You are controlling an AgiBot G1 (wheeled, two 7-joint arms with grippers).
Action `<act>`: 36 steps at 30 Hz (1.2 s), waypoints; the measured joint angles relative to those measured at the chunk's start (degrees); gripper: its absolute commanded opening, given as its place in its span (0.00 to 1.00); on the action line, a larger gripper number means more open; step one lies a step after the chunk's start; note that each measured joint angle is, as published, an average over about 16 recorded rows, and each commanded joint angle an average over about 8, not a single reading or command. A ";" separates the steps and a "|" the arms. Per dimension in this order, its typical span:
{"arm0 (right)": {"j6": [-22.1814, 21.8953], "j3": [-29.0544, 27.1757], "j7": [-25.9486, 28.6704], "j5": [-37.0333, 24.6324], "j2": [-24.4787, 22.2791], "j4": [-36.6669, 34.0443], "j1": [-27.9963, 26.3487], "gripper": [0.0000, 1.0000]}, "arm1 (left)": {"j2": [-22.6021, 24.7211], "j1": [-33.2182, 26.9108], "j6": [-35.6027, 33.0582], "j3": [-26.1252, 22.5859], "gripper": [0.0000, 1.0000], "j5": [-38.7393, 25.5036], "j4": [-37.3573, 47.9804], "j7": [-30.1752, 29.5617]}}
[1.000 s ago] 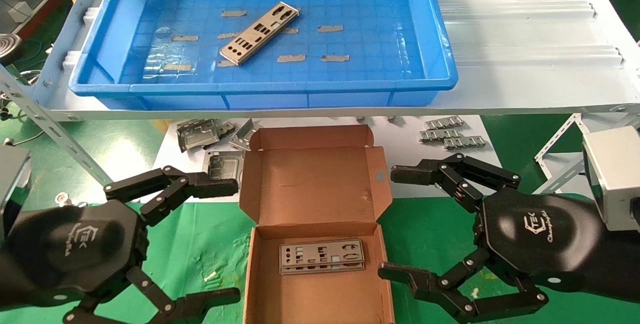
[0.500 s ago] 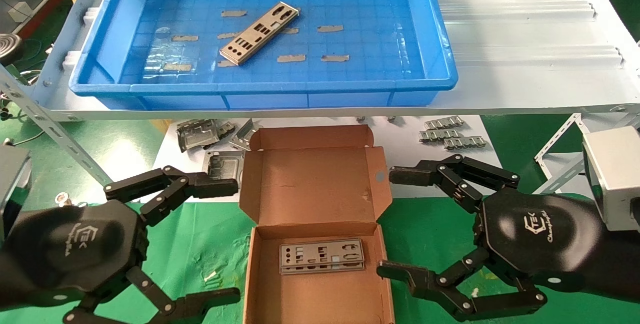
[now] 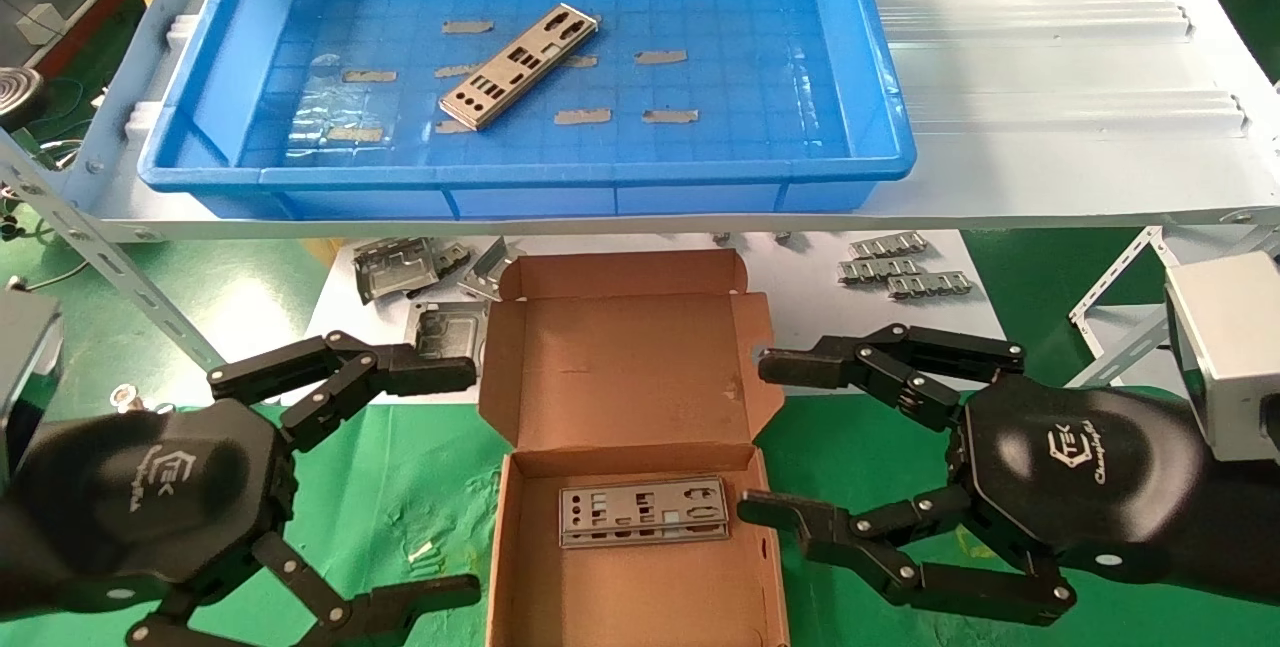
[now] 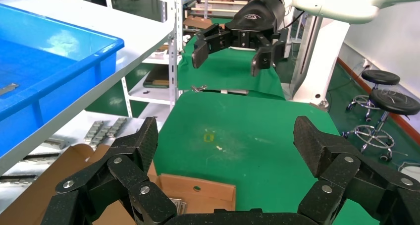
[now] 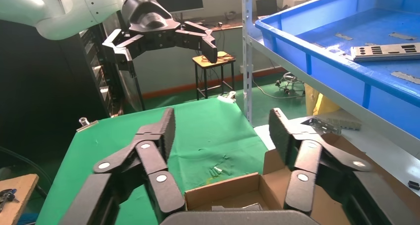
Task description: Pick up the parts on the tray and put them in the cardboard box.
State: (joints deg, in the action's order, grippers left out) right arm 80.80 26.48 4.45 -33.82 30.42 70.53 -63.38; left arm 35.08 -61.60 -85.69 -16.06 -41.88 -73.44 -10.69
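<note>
Risk lies with the right gripper point(image 3: 765, 442) — jaws spread wide, one fingertip just over the cardboard box point(image 3: 630, 447) wall, where a careless lift could snag a flap and shift the box. The left gripper point(image 3: 455, 477) hangs beside the box, also wide apart and empty. Two parts lie flat in the box; another point(image 3: 520, 66) waits diagonally in the blue tray point(image 3: 530, 182).
</note>
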 measured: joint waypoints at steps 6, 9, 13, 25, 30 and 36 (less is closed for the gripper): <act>0.00 0.00 0.00 0.00 0.00 0.00 0.00 0.00 | 0.00 0.00 0.00 0.00 1.00 0.00 0.00 0.00; 0.00 0.00 0.00 0.00 0.00 0.00 0.00 0.00 | 0.00 0.00 0.00 0.00 1.00 0.00 0.00 0.00; 0.00 0.00 0.00 0.00 0.00 0.00 0.00 0.00 | 0.00 0.00 0.00 0.00 1.00 0.00 0.00 0.00; 0.00 0.00 0.00 0.00 0.00 0.00 0.00 0.00 | 0.00 0.00 0.00 0.00 1.00 0.00 0.00 0.00; 0.00 0.00 0.00 0.00 0.00 0.00 0.00 0.00 | 0.00 0.00 0.00 0.00 1.00 0.00 -0.01 0.00; 0.00 0.00 0.00 0.00 0.00 0.00 0.00 0.00 | 0.28 -0.34 0.33 0.02 1.00 -0.15 0.13 0.10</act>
State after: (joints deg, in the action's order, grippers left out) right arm 80.80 26.48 4.45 -33.82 30.42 70.53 -63.38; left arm 35.35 -61.95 -85.36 -16.05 -42.03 -73.31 -10.58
